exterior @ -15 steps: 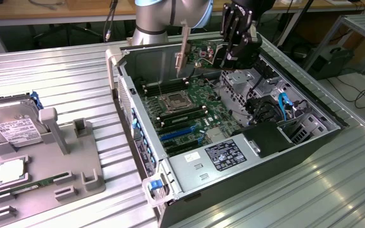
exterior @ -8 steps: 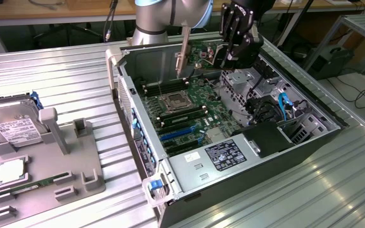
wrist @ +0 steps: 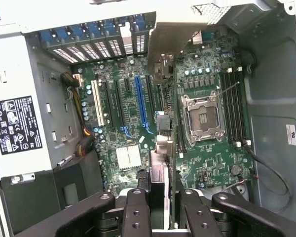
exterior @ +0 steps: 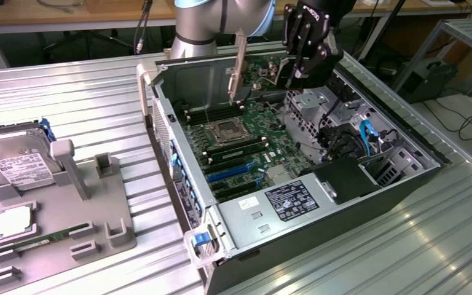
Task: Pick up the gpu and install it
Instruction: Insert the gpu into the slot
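Observation:
My gripper hangs above the far end of the open computer case, shut on the gpu. The card hangs on edge over the motherboard, with its long pale bracket strip pointing down at the exterior view's left. In the wrist view the gpu runs edge-on away from between the black fingers, and its bracket is at the far end by the case's slot openings. The gripper stands high over the case, well away from the long blue slot.
A CPU socket and a power supply with a black label sit inside the case. At the exterior view's left, a grey fixture holds a silver hard drive and a green memory stick. Blue cables lie near the drive bay.

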